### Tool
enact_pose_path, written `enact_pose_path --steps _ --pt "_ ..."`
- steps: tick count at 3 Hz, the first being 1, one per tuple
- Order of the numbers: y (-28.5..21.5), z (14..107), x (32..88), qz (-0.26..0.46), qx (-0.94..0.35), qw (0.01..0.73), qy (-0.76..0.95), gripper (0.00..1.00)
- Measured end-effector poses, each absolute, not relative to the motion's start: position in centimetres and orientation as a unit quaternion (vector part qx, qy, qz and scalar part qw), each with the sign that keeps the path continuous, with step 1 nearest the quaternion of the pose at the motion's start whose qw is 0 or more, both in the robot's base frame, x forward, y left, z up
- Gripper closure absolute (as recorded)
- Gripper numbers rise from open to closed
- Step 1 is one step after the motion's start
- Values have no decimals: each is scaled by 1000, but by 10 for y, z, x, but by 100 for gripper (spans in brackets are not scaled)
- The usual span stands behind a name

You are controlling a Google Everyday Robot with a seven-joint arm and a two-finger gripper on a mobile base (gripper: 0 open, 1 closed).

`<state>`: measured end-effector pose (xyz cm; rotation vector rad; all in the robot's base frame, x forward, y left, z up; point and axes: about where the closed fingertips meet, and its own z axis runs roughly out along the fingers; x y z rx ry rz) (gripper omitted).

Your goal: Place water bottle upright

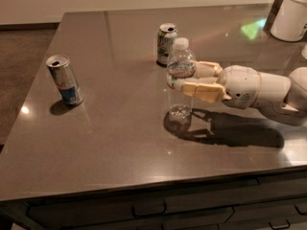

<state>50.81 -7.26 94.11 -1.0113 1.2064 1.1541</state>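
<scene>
The water bottle (180, 83) stands upright near the middle of the dark table (120, 128). It is clear and ribbed, with a white cap and a red-and-white label band. My gripper (184, 77) reaches in from the right, its cream fingers (199, 88) on either side of the bottle at label height, opening. The bottle's base appears to rest on the tabletop, above its shadow.
A green-white can (166, 43) stands just behind the bottle. A silver-blue slim can (64, 79) stands at the left. A white container (290, 13) stands at the back right corner. The table's front edge and drawers run along the bottom.
</scene>
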Motion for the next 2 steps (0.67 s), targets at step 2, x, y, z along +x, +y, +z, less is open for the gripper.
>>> enact_pose_path --steps 2 --pt "-72 937 507 489 -430 559 513 0"
